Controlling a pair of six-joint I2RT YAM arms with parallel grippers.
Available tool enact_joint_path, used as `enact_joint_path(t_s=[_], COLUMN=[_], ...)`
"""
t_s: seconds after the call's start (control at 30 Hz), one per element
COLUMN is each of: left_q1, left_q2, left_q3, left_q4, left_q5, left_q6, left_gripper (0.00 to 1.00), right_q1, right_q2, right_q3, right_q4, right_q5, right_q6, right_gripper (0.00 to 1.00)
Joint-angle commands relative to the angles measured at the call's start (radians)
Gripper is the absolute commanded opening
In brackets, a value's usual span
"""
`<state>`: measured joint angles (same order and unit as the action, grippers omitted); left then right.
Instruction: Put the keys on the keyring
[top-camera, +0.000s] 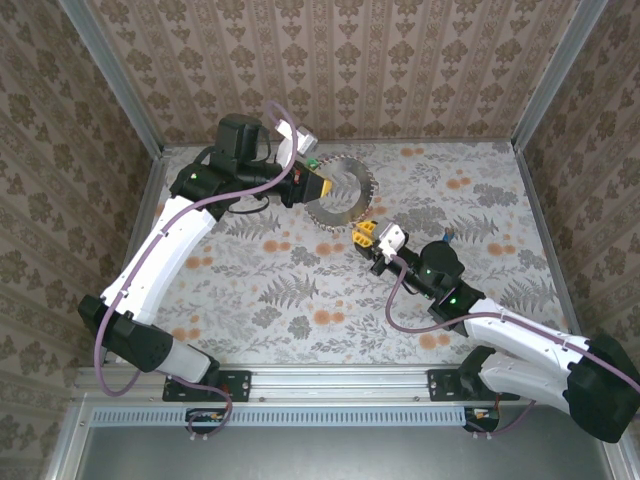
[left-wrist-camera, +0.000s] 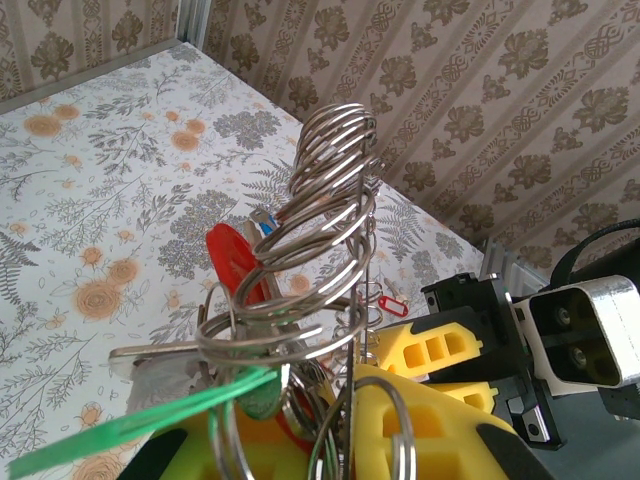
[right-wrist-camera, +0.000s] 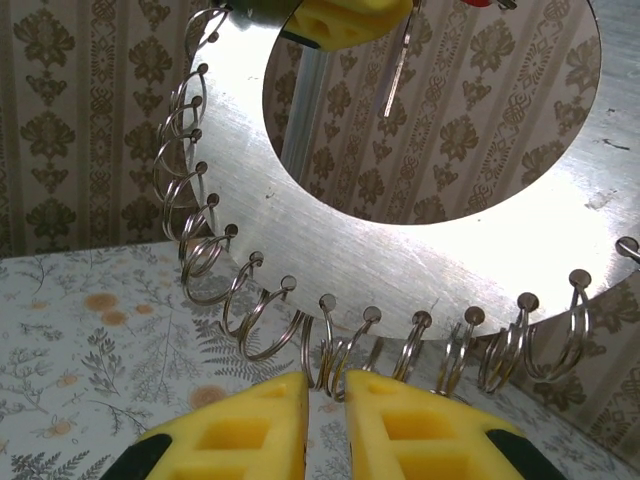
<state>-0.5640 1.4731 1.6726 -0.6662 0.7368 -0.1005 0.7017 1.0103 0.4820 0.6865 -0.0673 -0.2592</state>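
In the upper middle of the overhead view, the left gripper (top-camera: 312, 186) is clamped on the left rim of the large flat silvery metal keyring (top-camera: 336, 219). The keyring is a broad disc with a wide round hole and a fringe of small wire loops (right-wrist-camera: 265, 315) threaded through holes along its outer edge. The gripper holds it up on edge over the flower-patterned table (top-camera: 300, 290). In the left wrist view the loops rise edge-on as a stack from between its yellow fingers (left-wrist-camera: 440, 435). The small silvery keys (left-wrist-camera: 160, 352) hang bunched at that same grip, at the lower left of the left wrist view. A red plastic tag (left-wrist-camera: 235, 262) stands up beside the loops and a green plastic tag (left-wrist-camera: 140, 425) juts toward the lower left corner. Another small red tag (left-wrist-camera: 393, 303) lies on the table further off, right of centre. The right gripper (top-camera: 367, 237) sits at the keyring's lower right rim, at the centre of the overhead view. At the bottom of the right wrist view its yellow fingers (right-wrist-camera: 250, 425) are drawn in to a thin slit. The lower end of one wire loop dips into that slit; whether it is pinched I cannot tell.
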Motion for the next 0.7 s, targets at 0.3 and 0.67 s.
enact_joint_path(t_s=[0.3,0.67], left_q1=[-0.011,-0.013], left_q2=[-0.005,-0.006], left_q3=[0.041,0.044], left_q4=[0.030,0.023], left_q5=[0.024,0.020], left_q6=[0.002,0.005], left_gripper=[0.00,0.00], right_q1=[0.022,0.024], right_q2=[0.010,-0.019], right_q3=[0.024,0.018], right_q4=[0.036,-0.009], right_q5=[0.072,0.072], right_q6=[-0.052,-0.104], right_gripper=[0.20,0.21])
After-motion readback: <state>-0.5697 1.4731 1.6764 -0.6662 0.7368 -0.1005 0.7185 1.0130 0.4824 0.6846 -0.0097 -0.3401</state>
